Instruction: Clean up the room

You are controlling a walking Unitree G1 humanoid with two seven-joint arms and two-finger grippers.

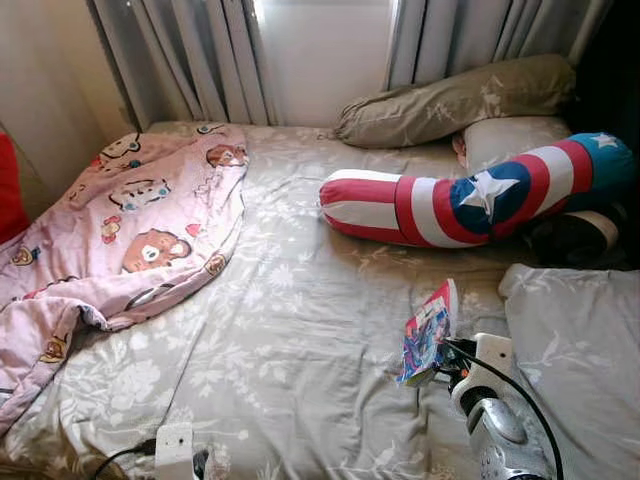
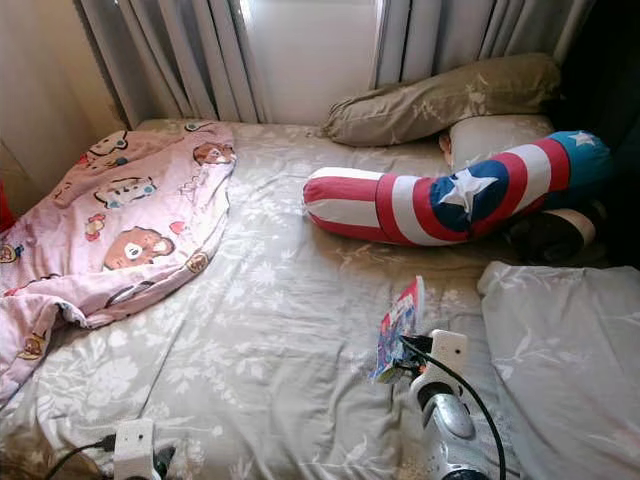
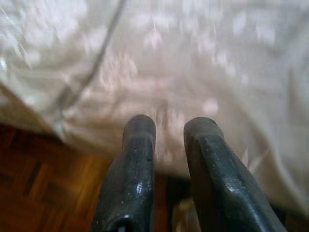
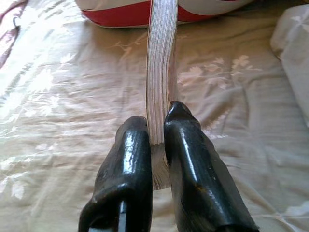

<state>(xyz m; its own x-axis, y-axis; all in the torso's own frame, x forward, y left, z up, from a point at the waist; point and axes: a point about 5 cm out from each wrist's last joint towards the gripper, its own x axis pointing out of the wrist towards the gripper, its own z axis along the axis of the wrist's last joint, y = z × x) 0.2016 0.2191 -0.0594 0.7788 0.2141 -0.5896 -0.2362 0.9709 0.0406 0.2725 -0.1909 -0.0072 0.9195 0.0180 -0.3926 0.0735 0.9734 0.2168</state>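
Nearest, left pincer (image 3: 166, 133) low at bed edge, fingers slightly apart, gripping nothing, over brown wooden floor (image 3: 43, 193). Right pincer (image 4: 157, 130) clamped on thin colourful paperback book (image 1: 428, 332), held upright above grey floral bedsheet (image 1: 290, 340); page edges visible in wrist view, cover in eye views. Beyond: pink cartoon-print quilt (image 1: 140, 220), red-white-blue star-shield bolster (image 1: 470, 198), olive pillow (image 1: 455, 98).
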